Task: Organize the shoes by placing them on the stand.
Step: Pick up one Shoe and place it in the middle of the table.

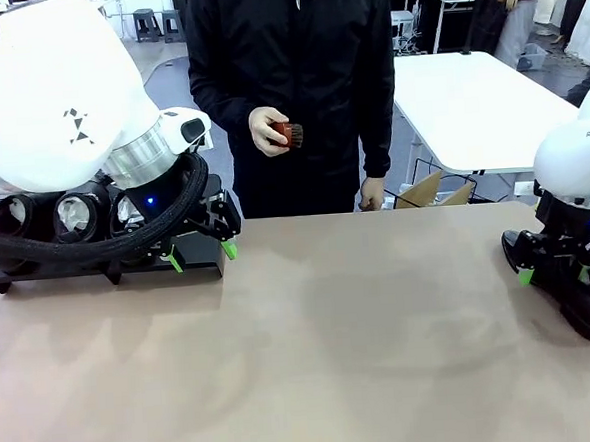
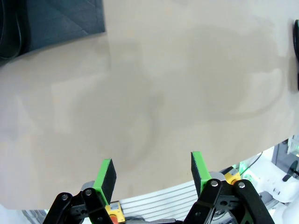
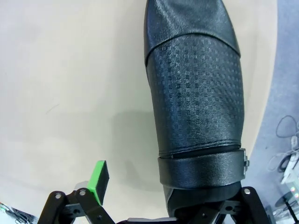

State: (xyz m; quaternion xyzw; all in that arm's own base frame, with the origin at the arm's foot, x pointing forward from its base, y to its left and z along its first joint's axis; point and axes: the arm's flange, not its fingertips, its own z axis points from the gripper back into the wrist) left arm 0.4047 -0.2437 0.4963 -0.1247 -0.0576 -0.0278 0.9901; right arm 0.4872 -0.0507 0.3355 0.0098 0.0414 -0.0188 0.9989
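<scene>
Three shoes (image 1: 59, 217) sat on stand (image 1: 107, 265), frame left; right gripper (image 1: 554, 273) open astride last shoe (image 3: 196, 93); left gripper (image 2: 152, 173) open, empty.

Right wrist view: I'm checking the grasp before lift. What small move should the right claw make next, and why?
Probably close the right claw on the black shoe. Its jaws stand open around the shoe's strap end, one green pad apart from the leather. The shoe lies on the table at the robot's right, far from the stand, where other shoes already sit.
</scene>
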